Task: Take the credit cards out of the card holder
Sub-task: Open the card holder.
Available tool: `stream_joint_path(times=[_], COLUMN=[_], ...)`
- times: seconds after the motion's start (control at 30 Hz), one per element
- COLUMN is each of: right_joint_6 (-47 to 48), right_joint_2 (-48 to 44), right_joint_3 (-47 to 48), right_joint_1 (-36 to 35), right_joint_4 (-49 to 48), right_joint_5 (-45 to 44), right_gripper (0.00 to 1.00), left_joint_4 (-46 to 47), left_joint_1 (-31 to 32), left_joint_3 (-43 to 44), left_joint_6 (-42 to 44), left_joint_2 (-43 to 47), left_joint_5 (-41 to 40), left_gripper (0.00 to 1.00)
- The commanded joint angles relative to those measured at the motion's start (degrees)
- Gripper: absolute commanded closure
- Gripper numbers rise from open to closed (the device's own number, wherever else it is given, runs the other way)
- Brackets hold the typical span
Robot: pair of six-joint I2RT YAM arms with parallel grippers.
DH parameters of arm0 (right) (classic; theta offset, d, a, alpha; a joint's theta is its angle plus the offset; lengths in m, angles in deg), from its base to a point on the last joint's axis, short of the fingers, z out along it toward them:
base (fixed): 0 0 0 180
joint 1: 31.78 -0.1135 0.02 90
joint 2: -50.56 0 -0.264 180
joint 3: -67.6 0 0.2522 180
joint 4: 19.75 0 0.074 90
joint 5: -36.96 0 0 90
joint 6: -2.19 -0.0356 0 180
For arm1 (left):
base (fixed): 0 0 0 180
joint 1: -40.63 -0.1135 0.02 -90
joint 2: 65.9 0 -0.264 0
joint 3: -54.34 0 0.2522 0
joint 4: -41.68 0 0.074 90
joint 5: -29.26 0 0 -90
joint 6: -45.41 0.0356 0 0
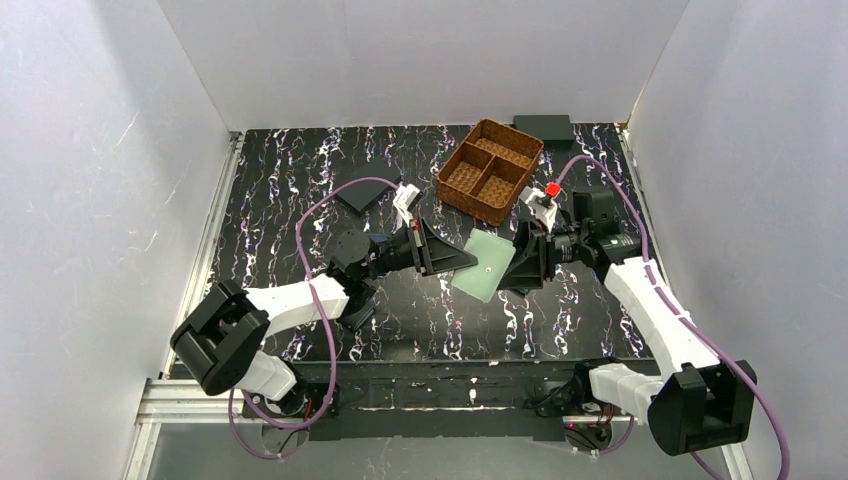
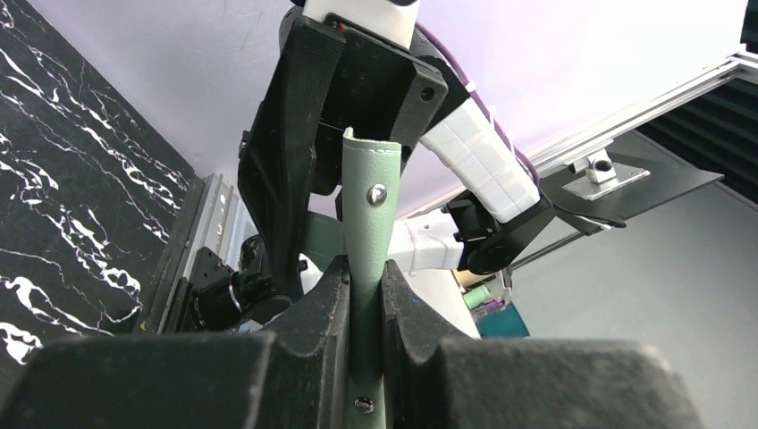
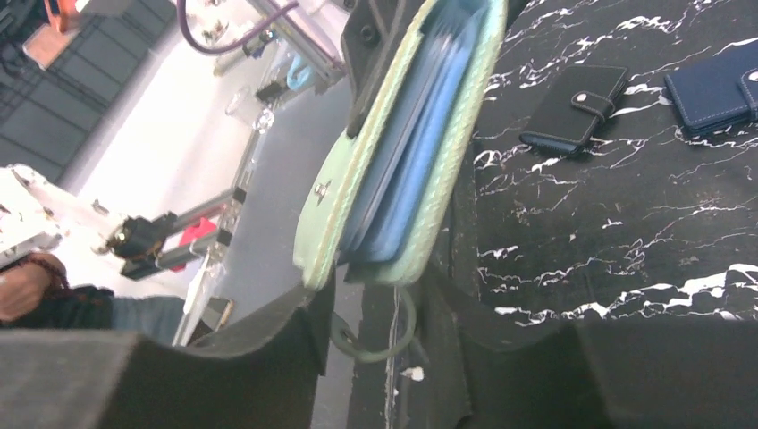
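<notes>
The pale mint-green card holder (image 1: 485,263) hangs in the air between both arms over the middle of the table. My left gripper (image 1: 460,260) is shut on its closed edge (image 2: 368,192), with the spine pinched between the pads (image 2: 331,304). My right gripper (image 3: 380,290) is still open at the card holder's (image 3: 402,161) near end, with a green loop between its fingers. The covers stand slightly apart and bluish layered edges (image 3: 411,179) show between them. I cannot pick out the credit cards among them. The green loop (image 3: 384,344) hangs from the holder's end.
A brown wicker basket (image 1: 465,202) with compartments stands at the back, right of centre. A black snap wallet (image 3: 572,107) lies on the marble table at the front left (image 1: 362,196), and a navy wallet (image 3: 715,89) lies beside it. A dark flat box (image 1: 543,126) sits by the rear wall.
</notes>
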Motion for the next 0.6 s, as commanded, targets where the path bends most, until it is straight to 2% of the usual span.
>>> stream_joint_path(times=[0.0, 0.13, 0.2, 0.23, 0.33, 0.4, 0.47, 0.57], right_joint_6=[0.28, -0.61, -4.54, -7.18, -15.36, -18.18, -20.28, -19.94], right_joint_2=[1.52, 2.07, 1.88, 1.55, 0.49, -0.49, -1.54, -2.28], right_joint_3=[4.1, 4.31, 3.28, 2.47, -0.91, -3.04, -5.13, -6.95], right_joint_1=[-0.67, -0.72, -0.72, -0.64, 0.48, 0.98, 1.39, 2.42], right_joint_4=[0.58, -0.24, -4.43, -7.58, -16.69, -20.08, -23.37, -23.59], right_joint_5=[0.83, 0.84, 0.83, 0.76, -0.94, -3.2, -5.67, -9.21], right_gripper=[0.62, 0.87, 0.98, 0.99, 0.99, 0.99, 0.99, 0.99], left_joint_4=[4.02, 4.32, 4.32, 4.01, -0.86, -9.08, -19.86, -38.22], left_joint_1=[0.62, 0.58, 0.61, 0.62, -0.1, -0.95, -1.34, -1.43], left_joint_3=[2.52, 1.87, 0.81, 0.25, -1.54, -2.78, -3.85, -4.26], left_joint_6=[-0.19, -0.11, -0.06, 0.34, 3.69, 8.65, 16.02, 28.56], left_joint_2=[-0.53, -1.64, -1.83, -1.62, 0.92, 4.89, 11.62, 21.81], left_joint_5=[1.74, 1.3, 0.02, -0.91, -3.54, -6.02, -10.17, -20.89], left_gripper=[1.0, 1.0, 0.94, 0.9, 0.69, 0.52, 0.36, 0.14])
